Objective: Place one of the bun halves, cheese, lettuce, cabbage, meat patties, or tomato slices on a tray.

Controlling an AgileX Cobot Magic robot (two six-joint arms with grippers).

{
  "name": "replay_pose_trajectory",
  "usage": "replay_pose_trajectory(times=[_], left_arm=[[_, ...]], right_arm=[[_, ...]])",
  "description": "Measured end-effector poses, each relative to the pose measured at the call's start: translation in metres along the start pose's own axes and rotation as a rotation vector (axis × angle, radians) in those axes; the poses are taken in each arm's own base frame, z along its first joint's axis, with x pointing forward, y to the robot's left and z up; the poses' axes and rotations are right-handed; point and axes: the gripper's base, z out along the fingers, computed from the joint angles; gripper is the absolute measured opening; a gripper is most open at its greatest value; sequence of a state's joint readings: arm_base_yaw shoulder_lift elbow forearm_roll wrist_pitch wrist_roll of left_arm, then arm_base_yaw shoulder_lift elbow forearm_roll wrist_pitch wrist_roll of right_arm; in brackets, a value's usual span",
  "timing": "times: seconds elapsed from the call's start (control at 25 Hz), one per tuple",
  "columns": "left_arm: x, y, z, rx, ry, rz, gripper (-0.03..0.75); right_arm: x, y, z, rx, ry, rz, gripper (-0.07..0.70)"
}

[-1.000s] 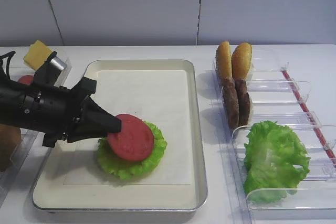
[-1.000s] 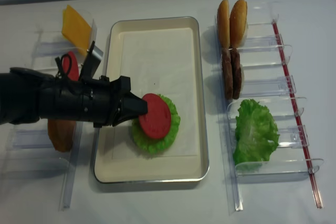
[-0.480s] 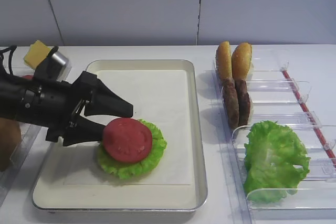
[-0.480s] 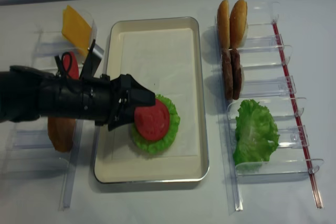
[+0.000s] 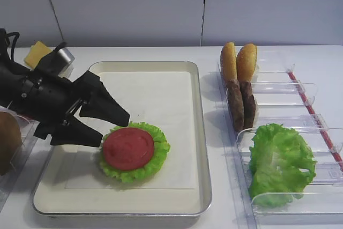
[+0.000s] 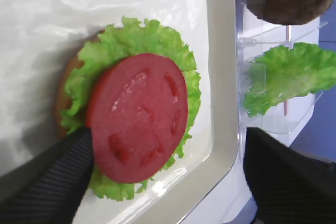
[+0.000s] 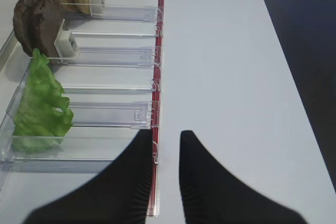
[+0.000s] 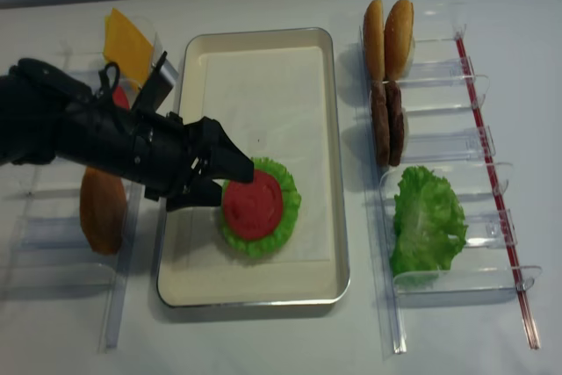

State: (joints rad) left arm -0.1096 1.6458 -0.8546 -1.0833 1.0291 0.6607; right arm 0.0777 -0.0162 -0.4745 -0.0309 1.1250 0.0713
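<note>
While left fingers (image 5: 112, 127) spread wide, empty, tomato slice (image 5: 127, 148) rests on lettuce (image 5: 155, 156); right fingers (image 7: 160, 148) slightly apart.

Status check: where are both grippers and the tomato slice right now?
Left gripper open, jaws either side of the flat red tomato slice. Slice lies on ruffled green lettuce leaf in cream metal tray. Right gripper slightly open, empty. Nothing obstructing.

Tomato slice (image 5: 127, 148) on lettuce (image 5: 153, 139) in the tray (image 5: 201, 132) — bins (image 5: 278, 97) right.
</note>
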Motion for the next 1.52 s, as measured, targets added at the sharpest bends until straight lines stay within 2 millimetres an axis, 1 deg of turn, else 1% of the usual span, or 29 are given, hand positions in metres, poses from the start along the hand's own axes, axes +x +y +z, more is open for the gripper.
replay_pose_trajectory(times=[0.28,0.48,0.72,0.92,1.04,1.16,1.52], left_arm=[[-0.007,-0.004,-0.008,-0.058,0.011,0.03,0.549],[-0.009,-0.014,-0.025,-0.16,0.003,0.09,0.55],[-0.009,-0.025,-0.054,-0.365,-0.018,0.159,0.55],[-0.005,-0.04,-0.089,-0.557,-0.093,0.221,0.55],[0.003,-0.048,-0.11,-0.663,-0.146,0.259,0.55],[0.013,-0.056,-0.124,-0.719,-0.183,0.294,0.55],[0.046,-0.086,-0.158,-0.761,-0.335,0.39,0.552]], right_arm=[[0.0,0.0,0.0,-0.001,0.0,0.003,0.184],[0.0,0.0,0.0,-0.001,0.0,0.003,0.184],[0.0,0.0,0.0,-0.001,0.0,0.003,0.184],[0.0,0.0,0.0,-0.001,0.0,0.003,0.184],[0.0,0.0,0.0,-0.001,0.0,0.003,0.184],[0.0,0.0,0.0,-0.001,0.0,0.003,0.184],[0.0,0.0,0.0,-0.001,0.0,0.004,0.184]])
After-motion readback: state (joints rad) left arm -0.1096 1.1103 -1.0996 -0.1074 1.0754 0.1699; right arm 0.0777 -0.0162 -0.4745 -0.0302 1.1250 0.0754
